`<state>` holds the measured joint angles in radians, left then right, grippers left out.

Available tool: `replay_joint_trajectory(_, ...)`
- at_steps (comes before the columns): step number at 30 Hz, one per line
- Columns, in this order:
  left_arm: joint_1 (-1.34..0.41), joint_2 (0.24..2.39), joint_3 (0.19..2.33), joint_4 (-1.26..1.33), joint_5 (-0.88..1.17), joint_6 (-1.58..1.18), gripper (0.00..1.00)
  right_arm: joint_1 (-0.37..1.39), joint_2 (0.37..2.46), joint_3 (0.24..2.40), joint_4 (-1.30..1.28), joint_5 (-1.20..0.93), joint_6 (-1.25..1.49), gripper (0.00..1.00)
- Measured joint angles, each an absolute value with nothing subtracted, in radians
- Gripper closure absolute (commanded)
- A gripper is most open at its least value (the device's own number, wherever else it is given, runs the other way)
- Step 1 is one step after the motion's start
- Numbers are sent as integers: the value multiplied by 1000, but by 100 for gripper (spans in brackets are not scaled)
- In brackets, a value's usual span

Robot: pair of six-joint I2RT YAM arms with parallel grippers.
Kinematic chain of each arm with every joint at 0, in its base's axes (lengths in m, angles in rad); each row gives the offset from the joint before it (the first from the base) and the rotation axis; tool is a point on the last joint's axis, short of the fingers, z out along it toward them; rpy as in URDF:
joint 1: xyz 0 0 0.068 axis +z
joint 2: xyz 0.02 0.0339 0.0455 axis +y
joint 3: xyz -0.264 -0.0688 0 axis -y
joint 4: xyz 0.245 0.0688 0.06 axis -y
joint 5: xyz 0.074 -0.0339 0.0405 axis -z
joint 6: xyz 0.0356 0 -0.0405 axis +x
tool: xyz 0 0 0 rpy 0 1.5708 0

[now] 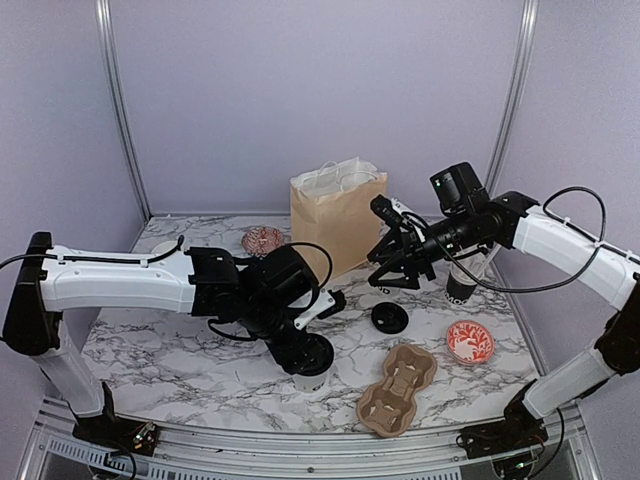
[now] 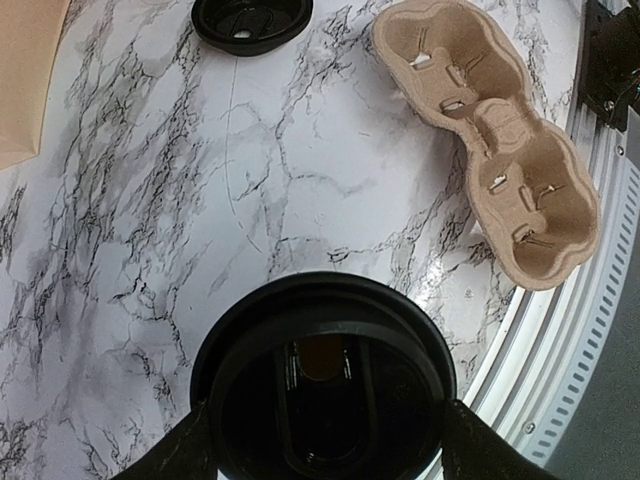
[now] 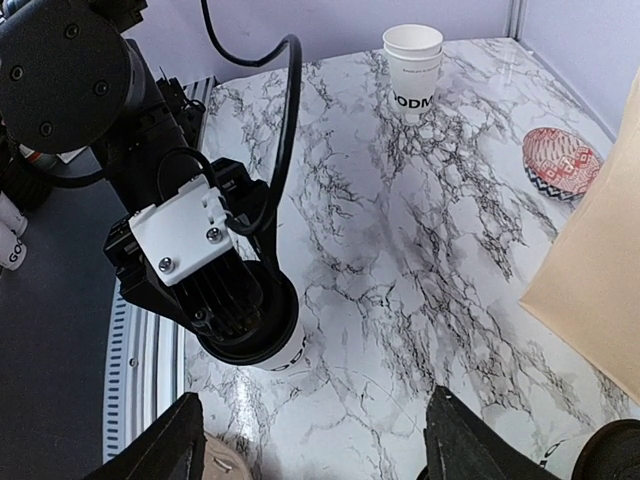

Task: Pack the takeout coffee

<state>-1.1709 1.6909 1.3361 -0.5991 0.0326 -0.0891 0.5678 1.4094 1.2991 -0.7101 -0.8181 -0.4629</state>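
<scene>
A white paper coffee cup with a black lid stands on the marble table near the front. My left gripper comes down on it from above. In the left wrist view the lid fills the gap between my left gripper's jaws, and both fingers touch its rim. A second white cup without a lid stands at the far left. A loose black lid lies below my right gripper, which hangs open and empty. The right wrist view shows the held cup ahead of my right gripper.
A brown pulp cup carrier lies at the front right, beside the table edge. A brown paper bag stands at the back. Red-patterned bowls sit at the right and back left. A dark cup stands under the right arm.
</scene>
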Motion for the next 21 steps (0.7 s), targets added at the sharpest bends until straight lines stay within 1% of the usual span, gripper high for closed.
replay_joint_trajectory(3, -1171, 1694, 1341, -600, 30, -91, 31, 568, 1409, 1293, -710, -817, -465, 27)
replay_joint_trajectory(9, -1171, 1682, 1338, -609, -10, -106, 33, 567, 1409, 1291, -708, -816, -465, 27)
replay_joint_trajectory(15, -1153, 1586, 1301, -619, -73, -131, 33, 567, 1409, 1291, -708, -816, -465, 27)
replay_joint_trajectory(18, -1112, 1527, 1264, -619, -102, -149, 34, 567, 1410, 1291, -708, -816, -465, 27)
replay_joint_trajectory(21, -1016, 1469, 1207, -623, -132, -179, 34, 567, 1411, 1291, -708, -816, -465, 27)
